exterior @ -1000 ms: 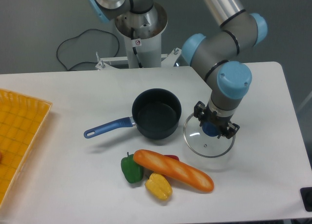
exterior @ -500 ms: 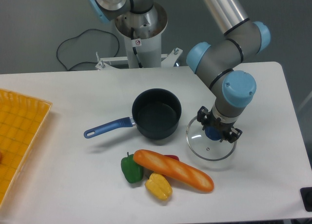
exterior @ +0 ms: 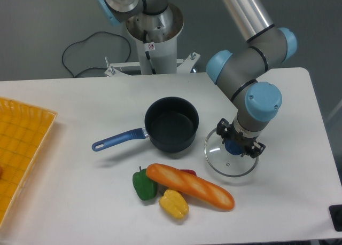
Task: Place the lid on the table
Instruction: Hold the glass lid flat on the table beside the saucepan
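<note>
White surface [exterior: 80,101] with rounded corners, grey floor behind, arm base at the back. Your tool [exterior: 239,145] points straight down, fingers closed in around the blue knob of the lid [exterior: 230,158]. It looks gripped, though the contact itself is partly hidden by the wrist. The lid sits low and flat, right of the pan [exterior: 171,124] and apart from it; whether the rim already touches the surface can't be told from this angle.

Handling, as judgement: glass disc with metal rim, so stiff, moderately heavy for its size, breakable, slick on a smooth top. The knob is the only sensible hold; the rim is too thin and slippery. Lower it flat and don't drop it; an edge landing first could chip it or make it skate.

Room: the lid's left rim is near the pan wall, so keep off that side. The bread [exterior: 190,187] lies just below-left, its end close to the rim. Green pepper [exterior: 143,184] and yellow pepper [exterior: 173,204] sit further left, out of the way. The yellow tray [exterior: 24,143] is well apart at far left. The right and front-right of the lid are bare, with the surface edge some way off. Lifting straight up after release looks unobstructed.
</note>
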